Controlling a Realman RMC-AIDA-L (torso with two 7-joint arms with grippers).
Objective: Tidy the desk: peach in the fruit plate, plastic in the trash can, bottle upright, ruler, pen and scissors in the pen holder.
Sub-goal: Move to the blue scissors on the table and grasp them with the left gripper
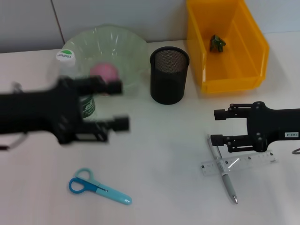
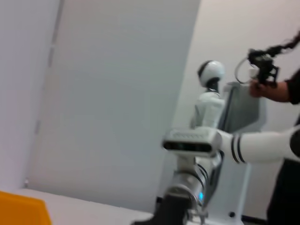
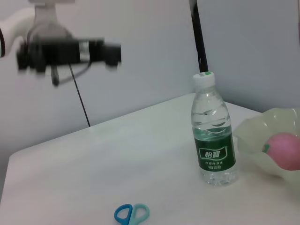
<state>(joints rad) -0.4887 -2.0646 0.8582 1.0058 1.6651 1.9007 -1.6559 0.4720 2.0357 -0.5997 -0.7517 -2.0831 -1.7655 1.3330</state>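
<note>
**Pincers open, stationery waiting**

The left pincer [image 1: 123, 105] hovers wide open and empty at about nine o'clock on the counter [image 1: 159, 159], just beside the bottle [image 3: 212, 131], which stands upright next to the fruit plate [image 1: 126, 44]. The peach [image 1: 104, 71] already lies in that plate, and a green scrap of plastic [image 1: 217, 43] sits in the yellow trash can [image 1: 253, 47] at one o'clock. The right pincer [image 1: 216, 126], also open and empty, hangs at three o'clock above the ruler [image 1: 248, 161] and the pen [image 1: 227, 180], which cross each other. The scissors [image 1: 99, 187] lie at seven o'clock, well apart from the mesh pen holder [image 1: 169, 75] at twelve. The stationery looks like all that remains. To take the pen cleanly, I would close across its barrel clear of the ruler, then tip it upright over the holder.
</note>
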